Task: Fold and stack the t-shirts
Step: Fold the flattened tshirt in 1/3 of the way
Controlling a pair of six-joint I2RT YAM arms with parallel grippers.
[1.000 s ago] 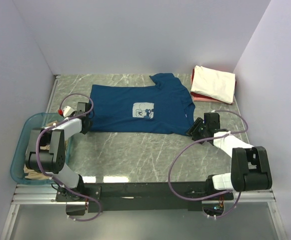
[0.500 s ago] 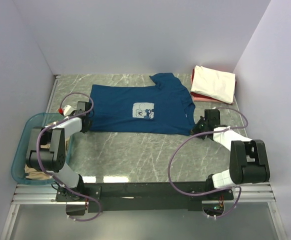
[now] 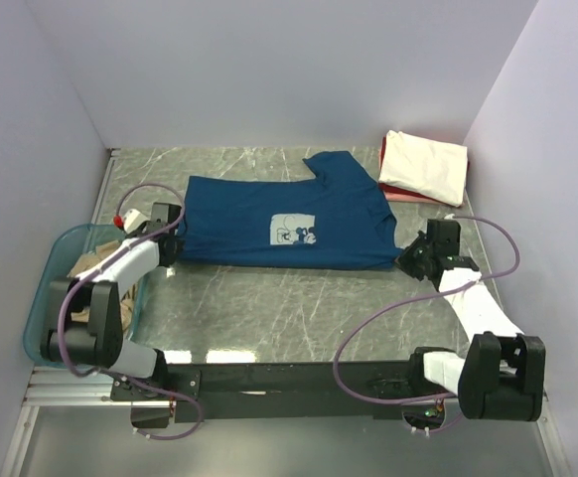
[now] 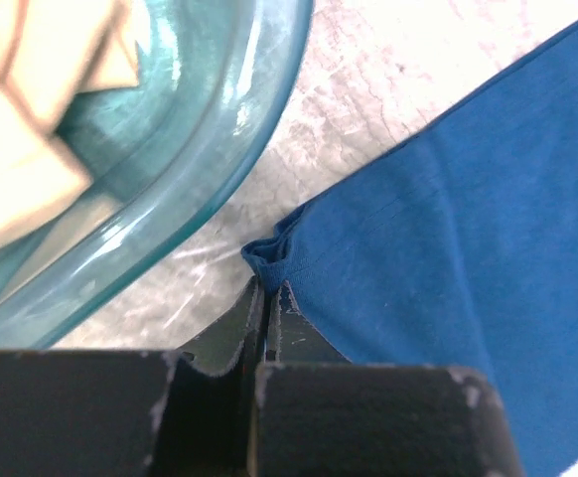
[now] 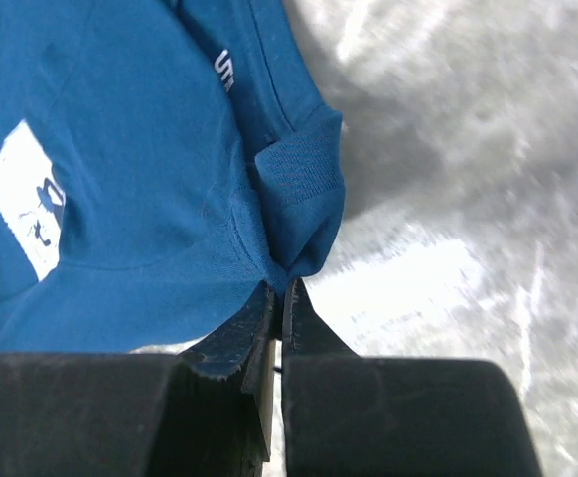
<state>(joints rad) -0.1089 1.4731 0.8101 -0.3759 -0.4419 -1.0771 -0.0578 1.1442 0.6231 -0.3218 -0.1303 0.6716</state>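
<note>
The navy blue cloth t-shirt (image 3: 239, 224) lies lengthwise between left gripper (image 4: 267, 296) and right gripper (image 5: 280, 295) — each clamped on its near-edge corner.

I look down on a worktop (image 3: 269, 298) of grey-green marbled stone, run through with pale veins. Three plain panels of a pale lavender-white box it in: a back wall (image 3: 289, 70), a left wall (image 3: 21, 139) and a right wall (image 3: 552, 149), each meeting the stone in a straight seam. The light is soft and even, from above. A bright patch of glare (image 3: 185, 355) sits close to the near edge. A silver metal rail (image 3: 71, 386) runs along that edge, with a dull grey surface (image 3: 289, 452) below it in my view.
</note>
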